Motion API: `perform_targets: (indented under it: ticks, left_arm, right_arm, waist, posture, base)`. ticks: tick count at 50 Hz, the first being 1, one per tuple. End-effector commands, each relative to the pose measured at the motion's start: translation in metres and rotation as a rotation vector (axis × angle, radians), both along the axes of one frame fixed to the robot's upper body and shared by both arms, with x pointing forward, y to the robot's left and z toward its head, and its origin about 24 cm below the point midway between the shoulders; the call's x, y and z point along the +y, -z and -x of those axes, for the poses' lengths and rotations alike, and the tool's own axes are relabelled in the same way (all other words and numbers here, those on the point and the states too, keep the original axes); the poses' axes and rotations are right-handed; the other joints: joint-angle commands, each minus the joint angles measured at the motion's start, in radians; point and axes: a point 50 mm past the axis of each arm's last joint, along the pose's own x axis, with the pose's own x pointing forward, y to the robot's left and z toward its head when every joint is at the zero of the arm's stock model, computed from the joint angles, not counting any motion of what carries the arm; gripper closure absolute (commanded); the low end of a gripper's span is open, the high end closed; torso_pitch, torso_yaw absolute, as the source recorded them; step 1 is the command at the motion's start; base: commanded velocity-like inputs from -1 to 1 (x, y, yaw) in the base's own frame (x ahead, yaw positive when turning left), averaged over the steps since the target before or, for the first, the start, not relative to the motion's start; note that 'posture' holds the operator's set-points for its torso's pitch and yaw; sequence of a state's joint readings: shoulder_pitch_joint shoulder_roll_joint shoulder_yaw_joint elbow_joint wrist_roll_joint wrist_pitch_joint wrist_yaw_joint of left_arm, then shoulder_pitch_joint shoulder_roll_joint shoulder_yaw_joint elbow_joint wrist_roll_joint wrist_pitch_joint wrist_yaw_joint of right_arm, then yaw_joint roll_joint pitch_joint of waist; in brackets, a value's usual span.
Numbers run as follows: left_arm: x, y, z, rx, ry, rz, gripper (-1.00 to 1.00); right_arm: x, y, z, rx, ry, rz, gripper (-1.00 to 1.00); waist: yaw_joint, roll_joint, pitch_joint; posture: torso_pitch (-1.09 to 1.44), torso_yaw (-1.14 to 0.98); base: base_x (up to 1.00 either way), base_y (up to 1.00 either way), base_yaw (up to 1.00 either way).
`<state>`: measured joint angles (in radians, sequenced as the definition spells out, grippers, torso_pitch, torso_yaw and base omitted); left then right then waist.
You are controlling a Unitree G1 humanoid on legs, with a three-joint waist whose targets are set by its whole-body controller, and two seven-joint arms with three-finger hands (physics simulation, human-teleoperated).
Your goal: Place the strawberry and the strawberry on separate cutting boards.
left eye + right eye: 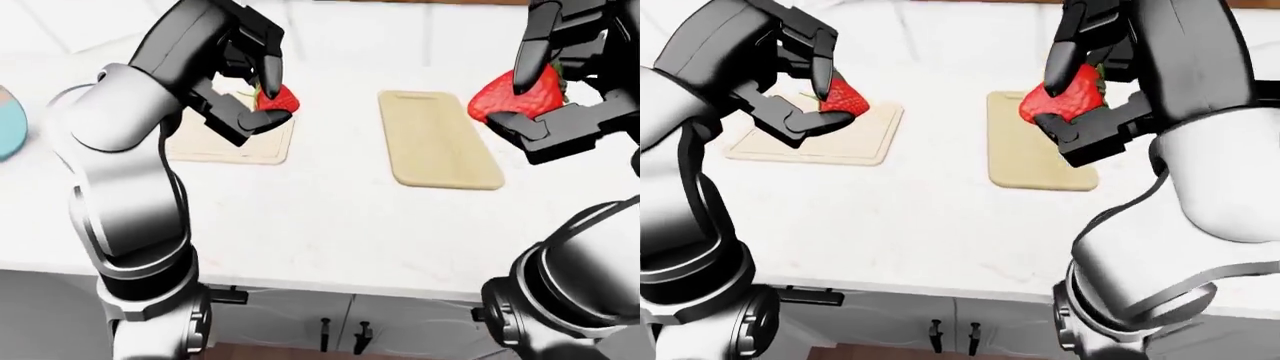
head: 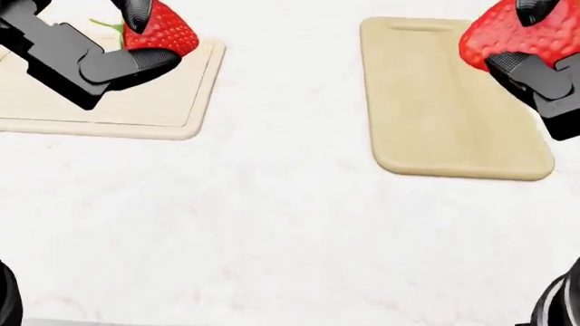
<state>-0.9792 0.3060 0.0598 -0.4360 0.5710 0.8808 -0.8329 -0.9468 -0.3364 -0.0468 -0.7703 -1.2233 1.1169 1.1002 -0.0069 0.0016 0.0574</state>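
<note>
My left hand is shut on a red strawberry and holds it over the right end of the left cutting board, a pale wooden board on the white counter. My right hand is shut on a larger strawberry and holds it at the right edge of the right cutting board, which is bare. In the head view the left strawberry sits over the left board's top right corner and the right strawberry over the right board's top right.
The white marble counter runs across the view. A light blue round object lies at the left edge of the left-eye view. Cabinet doors with dark handles are below the counter's near edge.
</note>
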Motion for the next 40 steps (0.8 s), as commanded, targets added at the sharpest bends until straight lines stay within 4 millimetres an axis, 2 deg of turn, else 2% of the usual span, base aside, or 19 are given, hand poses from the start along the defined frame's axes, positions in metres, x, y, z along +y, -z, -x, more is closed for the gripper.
perform_targets:
  ticks: [1, 8, 16, 26, 32, 40]
  left_arm:
    - [0.001, -0.012, 0.005, -0.056, -0.005, 0.001, 0.86]
    - [0.002, -0.014, 0.008, -0.059, -0.007, 0.002, 0.85]
    - [0.003, -0.013, 0.007, -0.058, -0.009, 0.004, 0.86]
    - [0.002, -0.013, 0.007, -0.059, -0.007, 0.001, 0.86]
    - [0.003, -0.015, 0.006, -0.061, -0.007, 0.001, 0.86]
    - [0.002, -0.017, 0.006, -0.063, -0.006, 0.000, 0.86]
  right_arm:
    - [-0.001, -0.007, 0.005, -0.024, 0.023, 0.014, 1.00]
    - [-0.004, -0.019, -0.012, -0.002, 0.041, 0.018, 1.00]
    - [-0.004, -0.018, -0.051, 0.078, 0.057, -0.004, 1.00]
    - [-0.006, -0.036, -0.092, 0.158, 0.075, -0.018, 1.00]
    - [-0.008, -0.038, -0.122, 0.222, 0.085, -0.049, 1.00]
    - [-0.010, -0.029, -0.155, 0.291, 0.121, -0.040, 1.00]
  waist:
    - [-0.003, 0.004, -0.017]
    - [0.004, -0.001, -0.020]
    - [0.004, 0.001, -0.020]
    - [0.006, 0.000, -0.015]
    - [0.006, -0.002, -0.014]
    - [0.010, -0.004, -0.015]
  posture:
    - [0.00, 0.00]
    - [0.00, 0.00]
    - [0.00, 0.00]
    - [0.00, 0.00]
    - [0.00, 0.00]
    - [0.00, 0.00]
  base:
    - [0.00, 0.00, 0.00]
    - [0.00, 0.00, 0.00]
    - [0.00, 0.00, 0.00]
    - [0.00, 0.00, 0.00]
    - [0.00, 0.00, 0.00]
    - [0.00, 0.00, 0.00]
